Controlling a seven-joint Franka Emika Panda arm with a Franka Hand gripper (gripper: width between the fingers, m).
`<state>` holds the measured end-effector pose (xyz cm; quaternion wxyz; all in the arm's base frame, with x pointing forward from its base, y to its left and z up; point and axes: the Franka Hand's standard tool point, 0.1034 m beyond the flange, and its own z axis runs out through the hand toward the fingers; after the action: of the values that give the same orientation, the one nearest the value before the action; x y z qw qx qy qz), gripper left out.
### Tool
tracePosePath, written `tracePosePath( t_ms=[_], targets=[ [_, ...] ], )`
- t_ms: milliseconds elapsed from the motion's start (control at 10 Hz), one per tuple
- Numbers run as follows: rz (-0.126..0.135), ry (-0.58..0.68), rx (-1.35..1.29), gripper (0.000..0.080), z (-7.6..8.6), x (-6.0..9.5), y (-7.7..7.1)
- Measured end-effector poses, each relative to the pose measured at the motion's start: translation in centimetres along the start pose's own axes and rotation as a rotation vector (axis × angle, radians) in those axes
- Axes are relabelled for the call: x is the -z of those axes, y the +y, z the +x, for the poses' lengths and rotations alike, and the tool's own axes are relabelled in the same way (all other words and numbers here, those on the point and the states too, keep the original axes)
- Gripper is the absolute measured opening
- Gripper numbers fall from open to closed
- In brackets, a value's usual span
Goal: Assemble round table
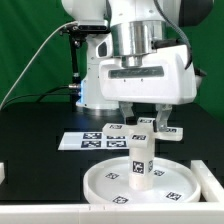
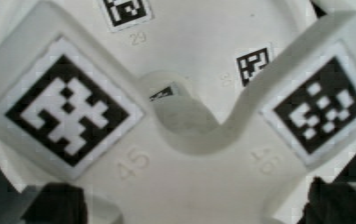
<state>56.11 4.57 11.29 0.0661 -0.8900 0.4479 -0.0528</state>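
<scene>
The large round disc (image 1: 150,187) lies flat at the front of the table. The short cylindrical leg (image 1: 138,160) stands upright at its middle. My gripper (image 1: 145,115) hangs just above the leg's top and is opening around the cross-shaped foot (image 1: 152,128), which lies level with tagged arms sticking out to both sides. In the wrist view the foot (image 2: 175,150) fills the picture, two tagged arms forming a V. My dark fingertips (image 2: 50,205) are spread on either side of it. The disc (image 2: 193,40) shows behind it. The foot hides the leg's top.
The marker board (image 1: 88,141) lies flat on the black table behind the disc, toward the exterior view's left. The robot's white base (image 1: 100,85) stands behind it. A white ledge (image 1: 40,212) runs along the front edge.
</scene>
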Motion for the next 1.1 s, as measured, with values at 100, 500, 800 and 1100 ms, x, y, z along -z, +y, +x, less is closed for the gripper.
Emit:
tracePosePath(
  t_ms=[100,500,800,1100],
  targets=[
    [0.002,-0.007,0.138,0.0642,0.06,0.64,-0.25],
    [-0.001,-0.018,0.712,0.0649,0.26,0.97,-0.15],
    [-0.026,-0.032,0.995,0.0649,0.28,0.70,-0.01],
    [-0.108,-0.050,1.426,0.0649,0.43,0.45,-0.66]
  ],
)
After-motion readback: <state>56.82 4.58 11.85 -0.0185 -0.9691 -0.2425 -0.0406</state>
